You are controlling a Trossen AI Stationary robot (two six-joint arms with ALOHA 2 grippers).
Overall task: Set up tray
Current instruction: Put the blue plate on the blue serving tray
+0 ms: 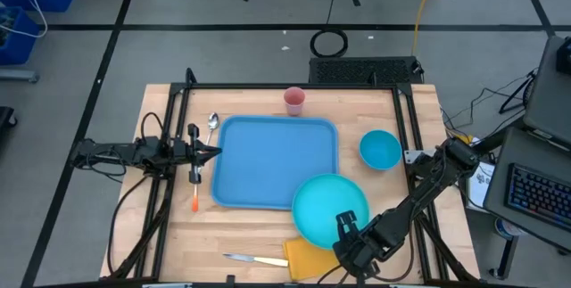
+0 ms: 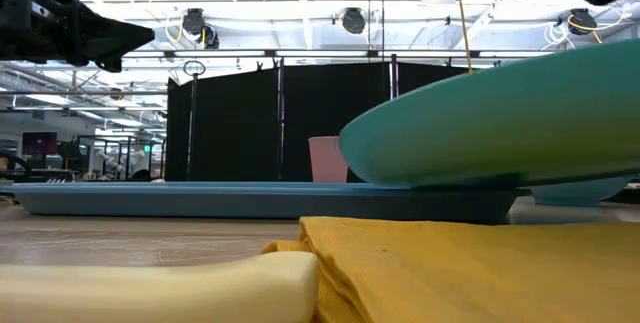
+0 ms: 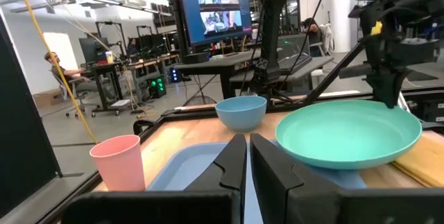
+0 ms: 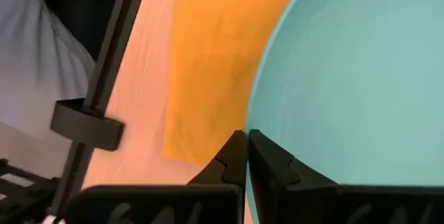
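The large blue tray (image 1: 268,159) lies flat in the middle of the table. The round turquoise plate (image 1: 326,201) overlaps the tray's near right corner and also shows in the low view (image 2: 500,123). My right gripper (image 1: 346,226) is shut on the plate's near rim. My left gripper (image 1: 212,152) hovers above the tray's left rim, shut and empty. It also shows in its own wrist view (image 3: 247,158). A pink cup (image 1: 294,101) stands upright beyond the tray's far rim. My right gripper pinches the plate's near rim (image 4: 258,123) between its two fingers, coming from above on the table's near side. The plate sits tilted, its held side raised. Its far side is low over the tray's near right corner (image 2: 480,198); whether it touches there, I cannot tell.
A blue bowl (image 1: 381,149) stands to the right of the tray. A spoon (image 1: 212,123) and an orange-handled utensil (image 1: 194,197) lie left of the tray. A yellow napkin (image 1: 308,257) and a cream-handled knife (image 1: 254,259) lie at the near edge.
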